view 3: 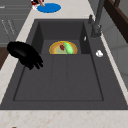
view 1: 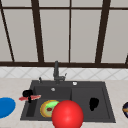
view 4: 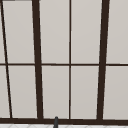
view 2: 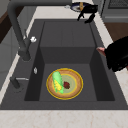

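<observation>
The left hand (view 1: 27, 93) hovers over the left rim of the dark sink (view 1: 107, 110), its fingers curled round a thin slab of red, pale-streaked, meat-like food that lies nearly level and sticks out on both sides of the hand; what kind of food it is cannot be told. In the left side view that hand (view 2: 117, 56) is at the sink's front edge with the slab's pinkish tip (view 2: 101, 51) pointing out over the basin. The right hand (view 1: 93, 103) hangs above the sink's shallow right section, holding nothing; its fingers droop downward, loosely relaxed, as the right side view (view 3: 25, 55) shows. In the deep left basin lies a yellow-rimmed plate (view 2: 75, 93) carrying a green-and-yellow corn cob (view 2: 57, 82) and a small dark red bit of food (view 2: 66, 85). The faucet (view 1: 56, 72) stands behind the sink. A big red ball (view 1: 67, 114) shows in the front view's foreground, near the camera. A blue plate (view 1: 5, 107) rests on the counter left of the sink, and a dark bowl (view 1: 125, 109) to its right. No writing or labels can be read.
</observation>
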Available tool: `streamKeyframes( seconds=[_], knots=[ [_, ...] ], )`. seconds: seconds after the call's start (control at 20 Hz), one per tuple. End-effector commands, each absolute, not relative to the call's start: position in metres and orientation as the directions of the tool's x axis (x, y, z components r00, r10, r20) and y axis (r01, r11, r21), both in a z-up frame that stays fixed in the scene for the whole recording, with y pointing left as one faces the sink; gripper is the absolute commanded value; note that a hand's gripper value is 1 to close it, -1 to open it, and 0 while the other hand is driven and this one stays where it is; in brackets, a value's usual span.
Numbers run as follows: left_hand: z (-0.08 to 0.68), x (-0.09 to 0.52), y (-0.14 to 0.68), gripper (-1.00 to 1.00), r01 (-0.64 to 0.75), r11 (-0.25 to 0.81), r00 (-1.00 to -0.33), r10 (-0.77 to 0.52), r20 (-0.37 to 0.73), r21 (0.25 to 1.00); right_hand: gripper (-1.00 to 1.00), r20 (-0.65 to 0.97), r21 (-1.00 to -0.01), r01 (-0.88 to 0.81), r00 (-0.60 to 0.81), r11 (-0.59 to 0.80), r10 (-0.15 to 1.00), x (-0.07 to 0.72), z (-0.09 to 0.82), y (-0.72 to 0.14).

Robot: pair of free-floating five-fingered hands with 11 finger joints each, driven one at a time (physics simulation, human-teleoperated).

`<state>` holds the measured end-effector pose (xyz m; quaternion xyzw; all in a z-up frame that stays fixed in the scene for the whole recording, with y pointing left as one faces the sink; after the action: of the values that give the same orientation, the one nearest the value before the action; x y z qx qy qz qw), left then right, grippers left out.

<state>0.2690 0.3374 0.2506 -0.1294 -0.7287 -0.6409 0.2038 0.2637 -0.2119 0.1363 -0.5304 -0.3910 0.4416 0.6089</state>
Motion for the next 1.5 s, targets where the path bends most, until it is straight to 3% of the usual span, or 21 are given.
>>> streamKeyframes(
  seconds=[0.0, 1.45],
  knots=[
    [0.249, 0.275, 0.31, 1.0, 0.45, 0.102, -0.883, -0.095, 0.459, 0.887, 0.0, 0.008, -0.991, -0.123, 0.304, 0.047, 0.953, 0.264, 0.136, -0.212],
    [0.03, 0.377, 0.175, 1.0, 0.445, 0.149, -0.874, -0.144, 0.464, 0.883, 0.0, 0.008, -0.991, -0.123, 0.304, 0.047, 0.953, 0.264, 0.136, -0.212]
  ],
)
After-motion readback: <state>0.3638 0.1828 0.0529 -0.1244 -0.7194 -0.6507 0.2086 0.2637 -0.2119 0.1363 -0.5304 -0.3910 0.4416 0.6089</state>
